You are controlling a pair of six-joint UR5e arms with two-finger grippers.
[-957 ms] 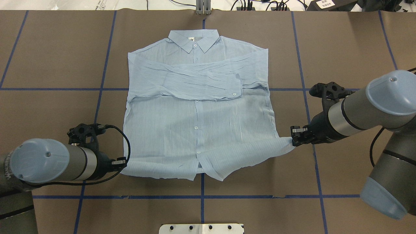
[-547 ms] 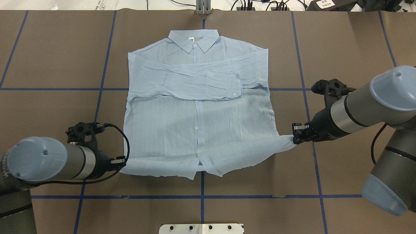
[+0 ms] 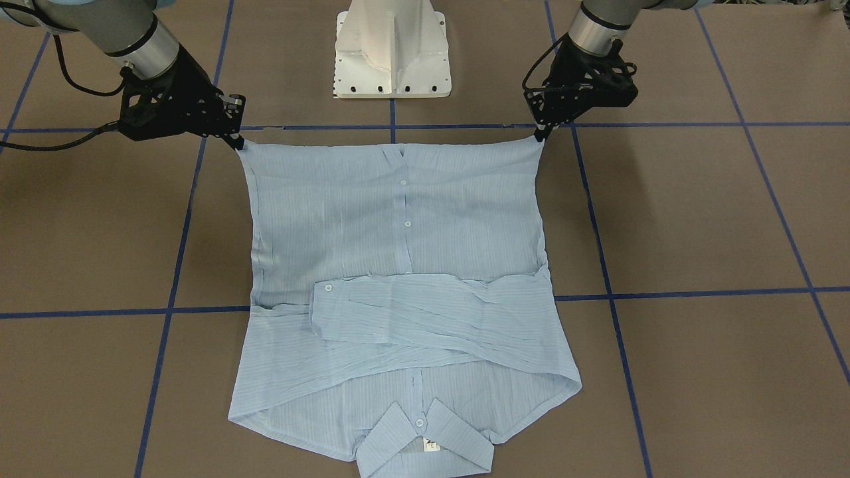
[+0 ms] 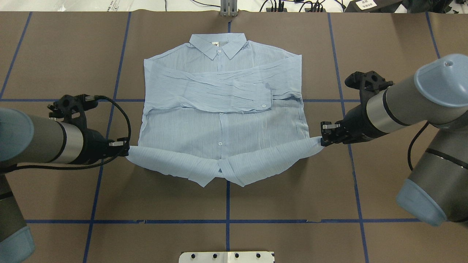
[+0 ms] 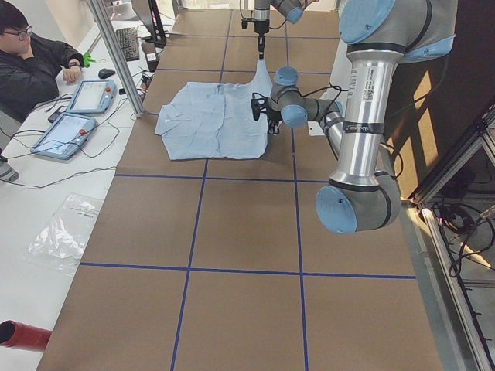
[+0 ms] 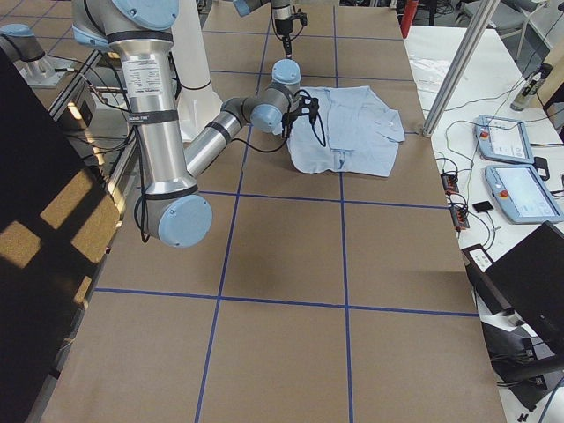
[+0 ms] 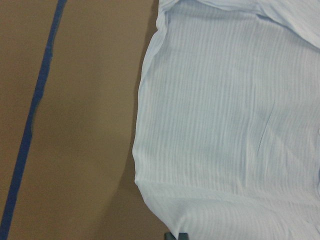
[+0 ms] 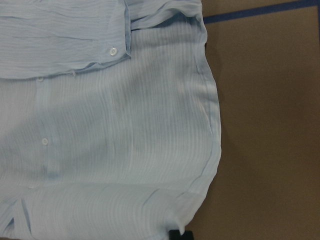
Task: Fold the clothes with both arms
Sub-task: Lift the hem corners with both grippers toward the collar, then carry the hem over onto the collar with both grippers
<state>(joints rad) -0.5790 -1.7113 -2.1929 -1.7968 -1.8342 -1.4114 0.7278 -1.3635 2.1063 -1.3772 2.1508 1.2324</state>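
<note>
The light-blue striped shirt [image 4: 223, 120] lies button-side up on the brown table, collar [image 4: 219, 45] at the far side and both sleeves folded across the chest. My left gripper [image 4: 126, 148] is shut on the hem's left corner. My right gripper [image 4: 322, 140] is shut on the hem's right corner. Both corners are raised, and the hem hangs between them in a sagging band. In the front-facing view the left gripper [image 3: 536, 136] and right gripper [image 3: 238, 143] hold the stretched hem of the shirt [image 3: 398, 265]. The wrist views show cloth and the taped table.
Blue tape lines [image 4: 226, 221] grid the brown table. The white pedestal base [image 3: 392, 50] stands at the near edge, behind the hem. A metal post [image 4: 228, 9] and cables lie beyond the collar. An operator [image 5: 31, 62] sits with tablets [image 5: 77, 108] at the far side.
Both grippers have risen and moved towards the collar with the hem corners. The lower hem has left the table. The left arm moved farther.
</note>
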